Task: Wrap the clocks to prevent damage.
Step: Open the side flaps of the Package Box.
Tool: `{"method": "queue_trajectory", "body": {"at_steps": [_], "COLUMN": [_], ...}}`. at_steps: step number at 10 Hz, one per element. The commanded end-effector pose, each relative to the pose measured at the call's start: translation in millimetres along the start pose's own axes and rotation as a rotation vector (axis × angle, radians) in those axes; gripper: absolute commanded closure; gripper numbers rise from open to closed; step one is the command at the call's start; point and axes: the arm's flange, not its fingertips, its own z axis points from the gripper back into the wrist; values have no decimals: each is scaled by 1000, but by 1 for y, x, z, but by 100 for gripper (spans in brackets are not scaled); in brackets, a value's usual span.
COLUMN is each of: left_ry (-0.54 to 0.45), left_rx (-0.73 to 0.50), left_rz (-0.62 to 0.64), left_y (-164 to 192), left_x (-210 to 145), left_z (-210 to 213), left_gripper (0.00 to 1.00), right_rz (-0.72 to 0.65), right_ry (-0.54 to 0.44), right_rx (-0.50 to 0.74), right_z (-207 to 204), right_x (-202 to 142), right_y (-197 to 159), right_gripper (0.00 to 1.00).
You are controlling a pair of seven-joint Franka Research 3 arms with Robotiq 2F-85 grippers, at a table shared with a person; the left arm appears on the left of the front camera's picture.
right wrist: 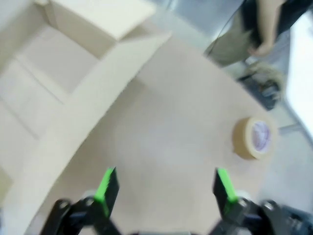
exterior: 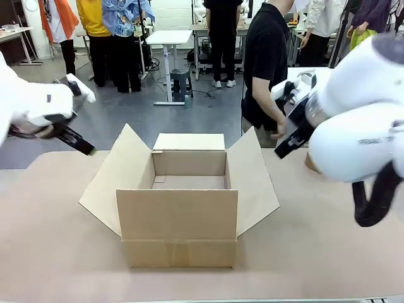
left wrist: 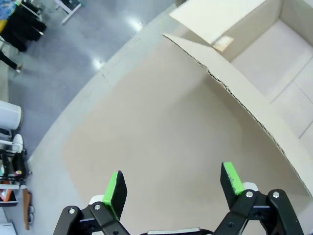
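Note:
The clocks are out of view. An open cardboard box [exterior: 180,218] stands in the middle of the table with all its flaps spread, and its inside is bare. My left gripper [exterior: 88,148] hovers off the box's left flap. In the left wrist view the left gripper [left wrist: 173,183] is open over bare tabletop, with nothing between its green pads [left wrist: 116,188]. My right gripper [exterior: 282,150] hangs to the right of the box. In the right wrist view the right gripper [right wrist: 166,188] is open and holds nothing, with the box flap [right wrist: 93,112] to its left.
A roll of tan tape [right wrist: 253,137] lies on the table at the far right of the box. A person in a black shirt [exterior: 265,63] stands at the far side, one hand [exterior: 278,130] near the table's edge. The table [exterior: 57,252] is covered in brown.

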Motion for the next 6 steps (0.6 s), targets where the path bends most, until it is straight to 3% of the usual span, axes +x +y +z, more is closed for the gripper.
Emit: {"method": "queue_trajectory", "body": {"at_steps": [1, 3, 4, 6], "left_ry": [9, -18, 2, -19], "left_rx": [-8, 1, 23, 12], "left_rz": [-45, -55, -53, -25], "left_y": [12, 20, 13, 19], "left_x": [-3, -13, -15, -6], "left_z": [57, 107, 111, 90], "left_gripper": [0, 0, 0, 0], "right_rz": [18, 38, 0, 42], "right_ry": [-8, -17, 0, -33], "right_rx": [-41, -107, -140, -73], "right_z": [83, 137, 133, 127], "right_x": [-5, -8, -10, -7], "right_y": [26, 49, 51, 34], "right_gripper": [0, 0, 0, 0]}}
